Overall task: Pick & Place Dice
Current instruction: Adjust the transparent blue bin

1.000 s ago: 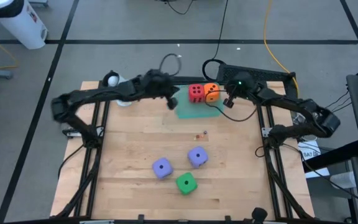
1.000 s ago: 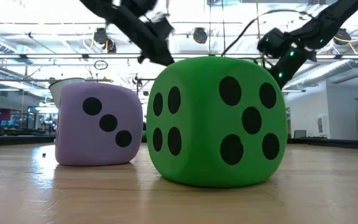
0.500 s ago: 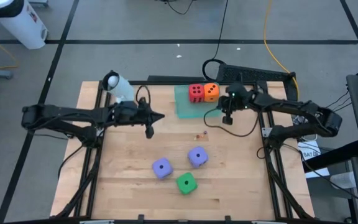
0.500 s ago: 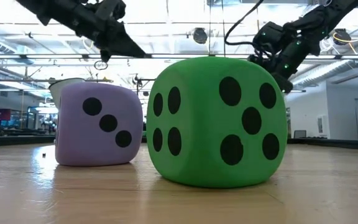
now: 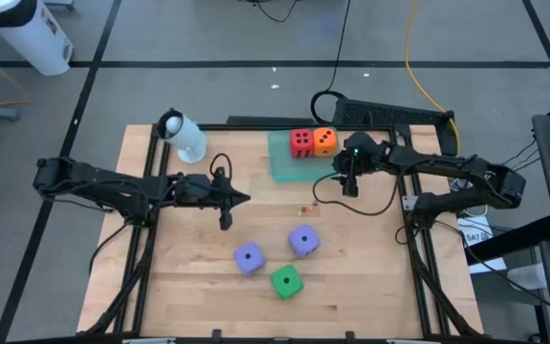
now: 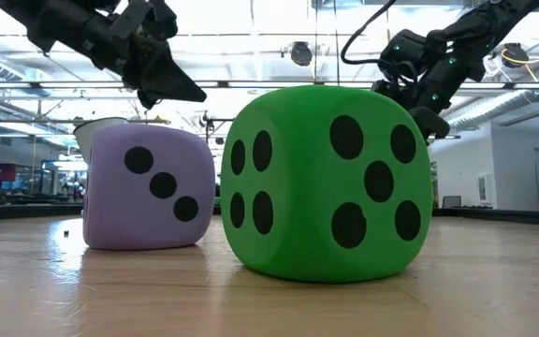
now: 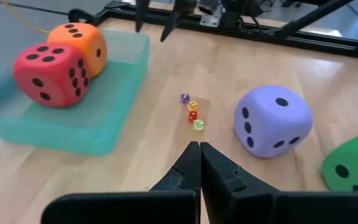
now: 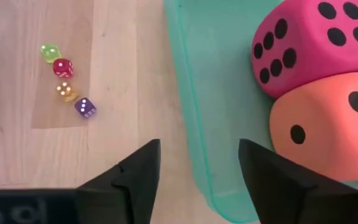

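Left gripper (image 7: 199, 163) was seen with fingers pressed together, nothing held, hovering over the bare table (image 5: 199, 277) left of centre. From those tips, the right purple die (image 7: 271, 120) lay ahead and to one side, with the green die (image 7: 353, 167) just past it at the picture's edge. In the high view the left gripper (image 5: 227, 201) was placed above and left of the three loose dice: the left purple die (image 5: 248, 257), the right purple die (image 5: 303, 240) and the green die (image 5: 285, 281), all near the table's middle-front and apart from each other. The left purple die was judged closest to this gripper.

Right gripper (image 8: 197, 168) was seen with fingers spread wide and empty, over the near rim of the tray (image 8: 194, 99). The red die (image 8: 309, 43) and orange die (image 8: 328, 130) were sitting in the tray, touching each other. In the high view the right gripper (image 5: 349, 182) was held just beside the tray (image 5: 289, 167), well apart from the loose dice.

A row of four tiny dice (image 7: 192, 112) lay on the wood between the two grippers.

Two of five dice were judged placed. A cube has no long axis, so any approach angle would likely serve; the left arm was judged nearer for the next pick, but its fingers would have to be opened first.
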